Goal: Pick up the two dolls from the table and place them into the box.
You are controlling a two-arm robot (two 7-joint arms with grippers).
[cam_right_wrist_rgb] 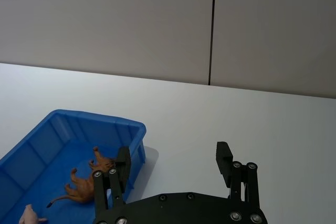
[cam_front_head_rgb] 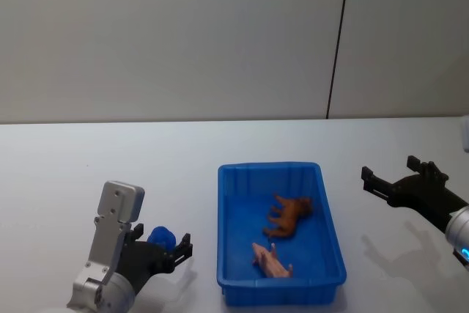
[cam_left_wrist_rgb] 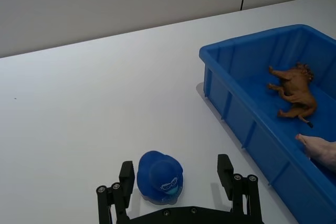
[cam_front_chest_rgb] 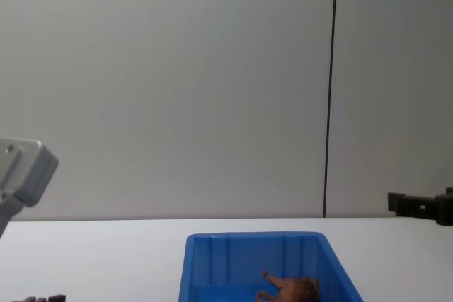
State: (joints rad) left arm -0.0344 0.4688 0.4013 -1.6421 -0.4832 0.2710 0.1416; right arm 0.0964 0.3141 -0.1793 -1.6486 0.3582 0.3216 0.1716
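Observation:
The brown doll (cam_front_head_rgb: 290,215) lies inside the blue box (cam_front_head_rgb: 227,225) at mid-table, also seen in the left wrist view (cam_left_wrist_rgb: 295,90), the right wrist view (cam_right_wrist_rgb: 84,183) and the chest view (cam_front_chest_rgb: 294,289). The blue doll (cam_front_head_rgb: 161,237) sits on the white table (cam_front_head_rgb: 110,159) left of the box. My left gripper (cam_front_head_rgb: 171,244) is open and low around it; in its wrist view the blue doll (cam_left_wrist_rgb: 160,176) rests between the spread fingers (cam_left_wrist_rgb: 126,176), nearer one of them. My right gripper (cam_front_head_rgb: 388,168) hovers open and holds nothing, to the right of the box (cam_right_wrist_rgb: 63,121).
A small pink toy (cam_front_head_rgb: 271,261) lies in the box near its front wall, also seen in the left wrist view (cam_left_wrist_rgb: 321,149). A grey wall with a dark vertical seam (cam_front_head_rgb: 337,42) stands behind the table. Bare tabletop surrounds the box (cam_left_wrist_rgb: 247,124).

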